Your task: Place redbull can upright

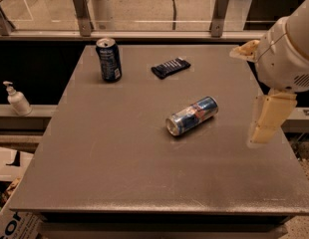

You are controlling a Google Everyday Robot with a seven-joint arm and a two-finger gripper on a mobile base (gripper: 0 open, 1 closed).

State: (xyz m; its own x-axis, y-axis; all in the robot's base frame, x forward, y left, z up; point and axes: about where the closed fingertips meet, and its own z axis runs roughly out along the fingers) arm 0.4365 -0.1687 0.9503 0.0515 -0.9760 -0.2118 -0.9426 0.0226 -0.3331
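Note:
The redbull can lies on its side near the middle of the grey table, its silver top pointing to the front left. It shows silver and light blue panels with a red mark. My gripper hangs at the table's right edge, to the right of the can and apart from it, holding nothing that I can see. The white arm housing sits above it.
A dark navy can stands upright at the back left. A dark snack bar lies at the back middle. A white pump bottle stands on a ledge left of the table. A railing with posts runs behind.

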